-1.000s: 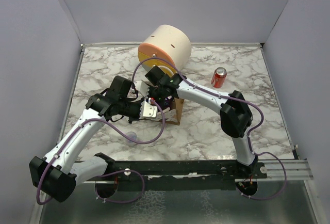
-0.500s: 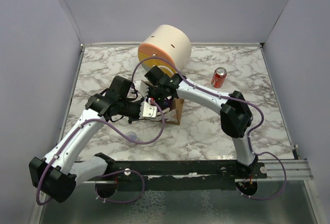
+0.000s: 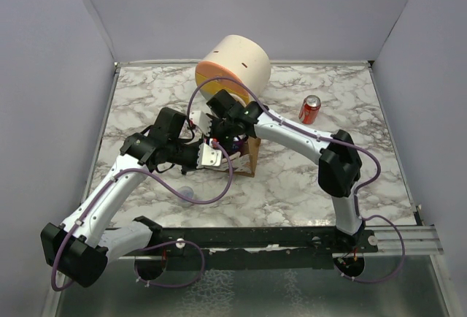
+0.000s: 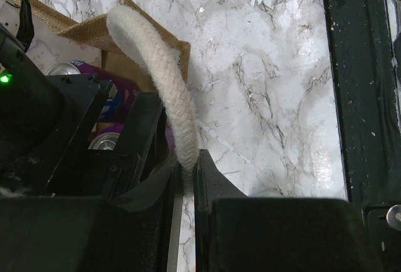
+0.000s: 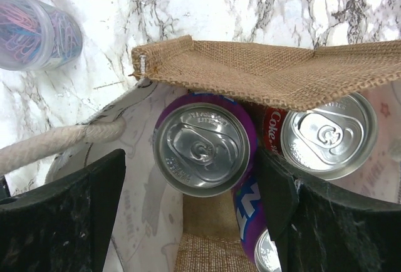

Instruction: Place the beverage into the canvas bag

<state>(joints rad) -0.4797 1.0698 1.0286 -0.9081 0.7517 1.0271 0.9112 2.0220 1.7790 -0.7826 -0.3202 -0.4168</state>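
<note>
The canvas bag (image 3: 249, 158) stands mid-table, its tan rim showing in the right wrist view (image 5: 263, 71). My left gripper (image 4: 186, 170) is shut on the bag's white rope handle (image 4: 161, 84) and holds it up. My right gripper (image 5: 194, 168) is open above the bag's mouth, its fingers either side of a purple can (image 5: 200, 150) that stands inside. The left finger is clear of the can. A red Coke can (image 5: 329, 135) and a third can top (image 5: 269, 254) are also in the bag. Another red can (image 3: 310, 109) stands on the table to the right.
A large cream cylinder with an orange and yellow face (image 3: 233, 65) stands just behind the bag. A clear jar of coloured paper clips (image 5: 34, 31) lies on the marble by the bag, also in the top view (image 3: 187, 194). Grey walls enclose the table.
My right gripper has drawn back a little from the bag and its elbow has shifted right. The left arm has not moved and still holds the handle.
</note>
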